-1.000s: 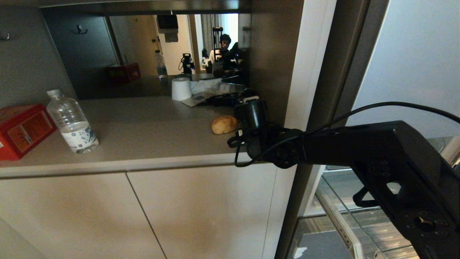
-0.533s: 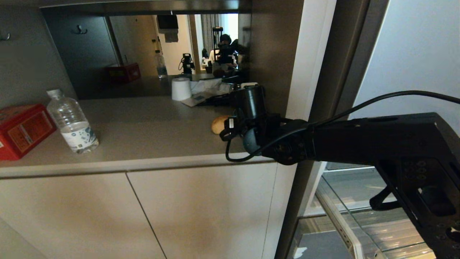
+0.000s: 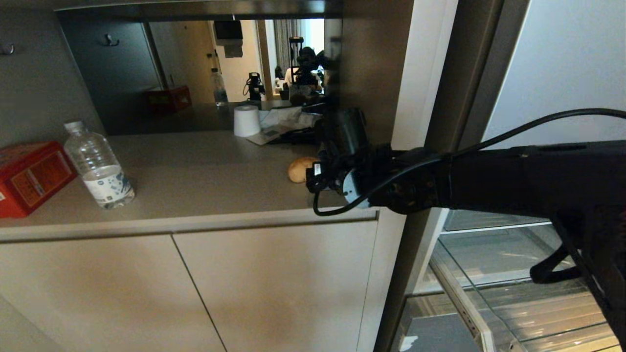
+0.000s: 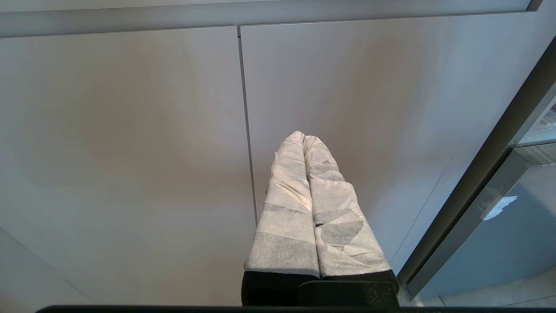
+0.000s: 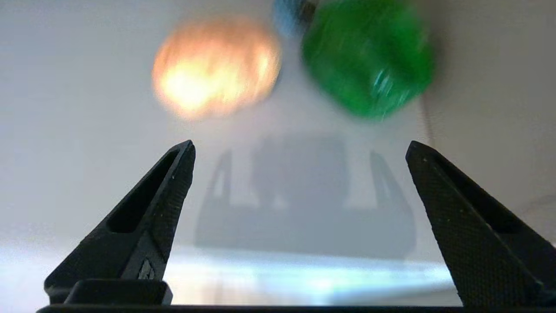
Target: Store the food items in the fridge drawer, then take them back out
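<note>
The tan potato lies on the beige counter, half hidden behind my right wrist. From the right wrist view the potato and the green bell pepper lie side by side just ahead of my right gripper, which is open and empty above the counter. The pepper is hidden in the head view. The fridge drawer's grey front and clear rim show low at the right under that arm. My left gripper hangs shut, parked before the cabinet doors.
A clear water bottle and a red tin box stand at the counter's left. A white roll and papers sit at the back by a mirror showing a person. The niche's side wall stands close beside the pepper.
My right forearm has risen to level and the wrist has turned and lifted. It now covers part of the potato. The gripper stayed open; the left arm kept still.
</note>
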Controlling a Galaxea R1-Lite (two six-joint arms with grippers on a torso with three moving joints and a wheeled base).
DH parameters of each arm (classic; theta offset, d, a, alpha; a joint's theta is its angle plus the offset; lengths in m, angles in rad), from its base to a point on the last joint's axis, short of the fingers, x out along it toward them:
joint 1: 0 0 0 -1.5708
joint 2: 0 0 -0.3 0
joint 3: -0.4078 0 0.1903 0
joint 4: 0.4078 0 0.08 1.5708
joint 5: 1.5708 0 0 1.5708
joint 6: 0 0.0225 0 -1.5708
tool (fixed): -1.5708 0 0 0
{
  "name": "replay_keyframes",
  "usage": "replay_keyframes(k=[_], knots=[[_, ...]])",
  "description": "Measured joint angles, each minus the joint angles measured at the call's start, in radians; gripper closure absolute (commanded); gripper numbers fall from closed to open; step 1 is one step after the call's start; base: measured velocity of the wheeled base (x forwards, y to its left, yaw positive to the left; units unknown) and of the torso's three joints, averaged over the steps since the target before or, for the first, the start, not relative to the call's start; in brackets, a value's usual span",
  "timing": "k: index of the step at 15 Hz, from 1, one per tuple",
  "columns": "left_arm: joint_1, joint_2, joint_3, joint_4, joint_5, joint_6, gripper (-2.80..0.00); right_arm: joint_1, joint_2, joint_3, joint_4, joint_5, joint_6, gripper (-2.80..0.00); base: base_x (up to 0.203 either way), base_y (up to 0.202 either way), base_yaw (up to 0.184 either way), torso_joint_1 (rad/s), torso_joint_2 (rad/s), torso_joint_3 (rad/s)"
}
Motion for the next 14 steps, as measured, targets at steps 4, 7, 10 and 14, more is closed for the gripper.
replay_keyframes(k=[4, 7, 10, 14], knots=[[0.000, 0.000, 0.000, 0.000, 0.000, 0.000, 0.00, -0.052, -0.050, -0.004, 0.112, 0.094, -0.179, -2.80, 0.000, 0.000, 0.000, 0.000, 0.00, 0.000], [0.000, 0.000, 0.000, 0.000, 0.000, 0.000, 0.00, -0.083, -0.032, -0.011, 0.113, 0.098, -0.242, -2.80, 0.000, 0.000, 0.000, 0.000, 0.00, 0.000], [0.000, 0.000, 0.000, 0.000, 0.000, 0.000, 0.00, -0.097, 0.011, -0.011, 0.009, 0.114, -0.301, -2.80, 0.000, 0.000, 0.000, 0.000, 0.00, 0.000], [0.000, 0.000, 0.000, 0.000, 0.000, 0.000, 0.00, -0.099, 0.067, -0.011, -0.078, 0.114, -0.329, -2.80, 0.000, 0.000, 0.000, 0.000, 0.00, 0.000]])
